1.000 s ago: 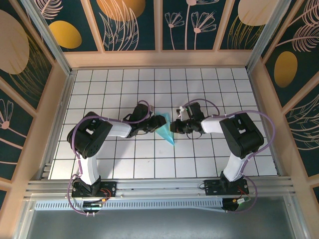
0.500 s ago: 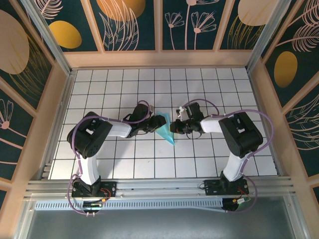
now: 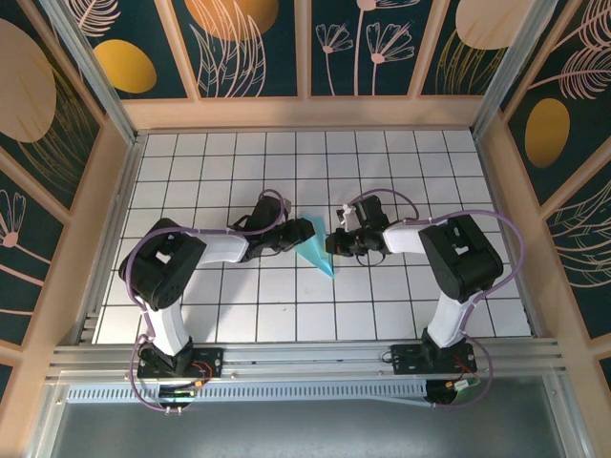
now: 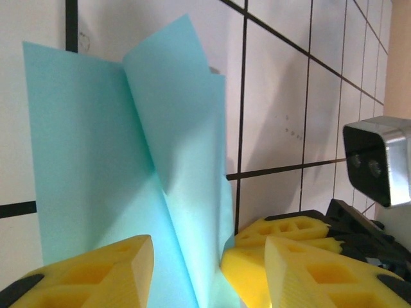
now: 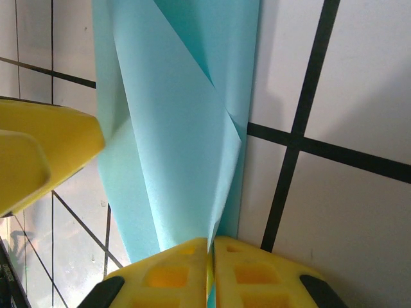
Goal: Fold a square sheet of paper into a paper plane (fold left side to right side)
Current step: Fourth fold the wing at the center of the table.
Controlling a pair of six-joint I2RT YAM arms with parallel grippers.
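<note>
Your right gripper (image 5: 210, 242) is pinched closed on the paper plane (image 3: 316, 251), at its 2 o'clock. Your left gripper (image 4: 207, 247), at 10 o'clock, straddles it, jaws apart. It sits mid-way across the table (image 3: 191, 191).

a white grid-tiled table (image 3: 401, 162) sits inside wooden walls (image 3: 305, 113) with dark teal floral panels (image 3: 248, 48).

Left arm (image 3: 162, 269) and right arm (image 3: 463, 258) share black joints, white links, looping purple cables (image 3: 522, 253) and yellow, hollow-celled fingers (image 5: 257, 276).
</note>
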